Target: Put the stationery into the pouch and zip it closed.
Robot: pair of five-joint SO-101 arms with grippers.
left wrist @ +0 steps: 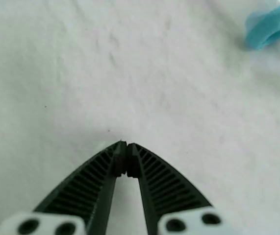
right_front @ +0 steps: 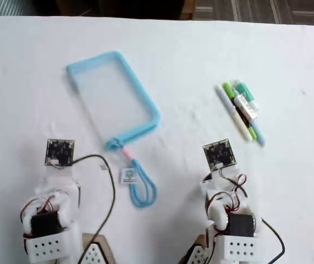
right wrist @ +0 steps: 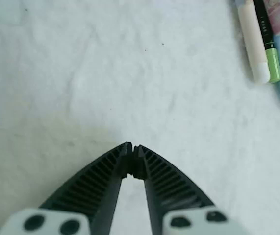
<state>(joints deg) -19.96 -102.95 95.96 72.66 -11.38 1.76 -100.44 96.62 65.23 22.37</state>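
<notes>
High view: nothing packed so far, judged all steps left. Saw pouch [right_front: 113, 96] flat mid-table, probably empty, zip state unclear; pens [right_front: 240, 110] bunched well apart from it, ahead of right arm [right_front: 228, 217]. Left wrist view: found left claw [left wrist: 126, 159] pressed together on nothing, over bare table [left wrist: 130, 73], with blue strap [left wrist: 272, 24] well apart from the tips. Right wrist view: found right claw [right wrist: 132, 161] tips together too, empty, pens [right wrist: 265, 44] near but not touching.

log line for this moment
left gripper shut, empty | right gripper shut, empty | clear blue-edged pouch on white table | coloured pen bundle outside pouch
</notes>
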